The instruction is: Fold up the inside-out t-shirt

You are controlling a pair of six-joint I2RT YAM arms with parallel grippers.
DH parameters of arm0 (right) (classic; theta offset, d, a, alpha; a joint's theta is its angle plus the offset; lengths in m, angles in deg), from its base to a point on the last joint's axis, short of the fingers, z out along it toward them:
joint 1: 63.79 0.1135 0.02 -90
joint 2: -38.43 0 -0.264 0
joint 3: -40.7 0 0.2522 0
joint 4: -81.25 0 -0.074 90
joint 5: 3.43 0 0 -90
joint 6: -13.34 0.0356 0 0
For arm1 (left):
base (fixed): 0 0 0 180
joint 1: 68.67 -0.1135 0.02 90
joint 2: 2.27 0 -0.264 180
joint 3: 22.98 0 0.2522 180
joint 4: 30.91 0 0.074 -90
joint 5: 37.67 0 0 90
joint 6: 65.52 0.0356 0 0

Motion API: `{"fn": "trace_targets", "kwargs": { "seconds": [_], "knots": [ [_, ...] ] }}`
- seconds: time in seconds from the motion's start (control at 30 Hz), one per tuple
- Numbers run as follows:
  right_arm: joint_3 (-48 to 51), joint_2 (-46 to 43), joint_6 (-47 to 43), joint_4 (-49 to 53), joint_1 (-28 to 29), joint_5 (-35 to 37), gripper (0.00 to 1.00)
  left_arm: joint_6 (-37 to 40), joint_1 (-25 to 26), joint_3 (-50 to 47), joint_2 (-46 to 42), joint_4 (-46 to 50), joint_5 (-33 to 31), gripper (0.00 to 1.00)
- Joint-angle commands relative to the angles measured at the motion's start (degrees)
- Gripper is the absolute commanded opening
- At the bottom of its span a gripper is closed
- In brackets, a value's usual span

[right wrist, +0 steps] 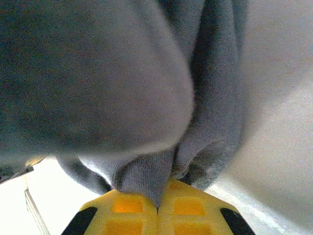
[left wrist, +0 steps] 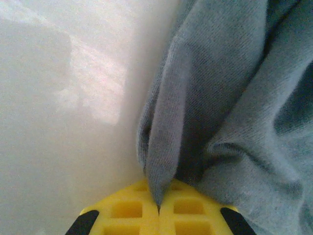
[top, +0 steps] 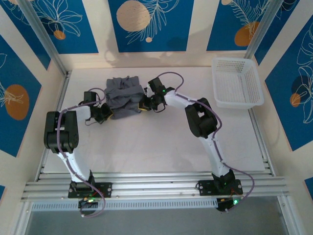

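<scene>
Slate-grey cotton lies bunched on the table point(top: 161, 147), far centre: the t-shirt point(top: 124, 95) between both arms. The left gripper point(left wrist: 158, 208) and right gripper point(right wrist: 157, 203) each clamp tight on a fabric fold. With both holds seemingly set, the next move likely calls for letting go of the fabric.

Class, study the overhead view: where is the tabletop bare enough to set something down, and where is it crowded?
Widest bare patch: white table between the left arm and right arm, nearer than the crumpled slate-grey cotton t-shirt. Another lies between that right arm and the white plastic mesh basket. Crowded: the shirt's near edge, where left gripper and right gripper pinch it.
</scene>
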Motion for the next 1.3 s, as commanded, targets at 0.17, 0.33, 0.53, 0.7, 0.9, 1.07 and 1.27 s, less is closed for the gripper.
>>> {"fn": "trace_targets", "kwargs": {
  "seconds": [0.17,0.33,0.53,0.7,0.9,1.07,1.27],
  "knots": [
    [12.71,-11.58,-1.89,2.26,-4.79,-1.78,0.0,5.66,-1.78,-5.61,-11.9,7.88,-3.88,0.0],
    [20.93,-16.65,-1.02,1.08,-4.31,-3.87,0.0,7.13,1.17,-11.57,-18.81,9.48,-3.89,0.0],
    [39.32,-29.32,2.46,1.27,-0.76,-2.22,0.0,4.92,10.05,-20.27,-28.73,17.0,-8.61,0.0],
    [52.73,-40.2,4.26,3.68,5.66,3.76,0.16,-3.95,18.57,-28.37,-40.55,21.89,-13.39,0.06],
    [52.23,-48.15,1.98,9.6,5.95,7.99,0.44,-3.99,20.45,-25.71,-49.48,27.69,-15.22,0.46],
    [51.22,-51.81,0.9,7.53,3.48,8.77,0.6,-3.8,21.99,-21.71,-46.84,27.38,-9.5,0.47],
    [48.68,-43.22,2.63,-1.49,-0.69,6.65,0.62,-7.33,24.64,-21.88,-40.09,17.32,-5.22,0.56]
  ]
}}
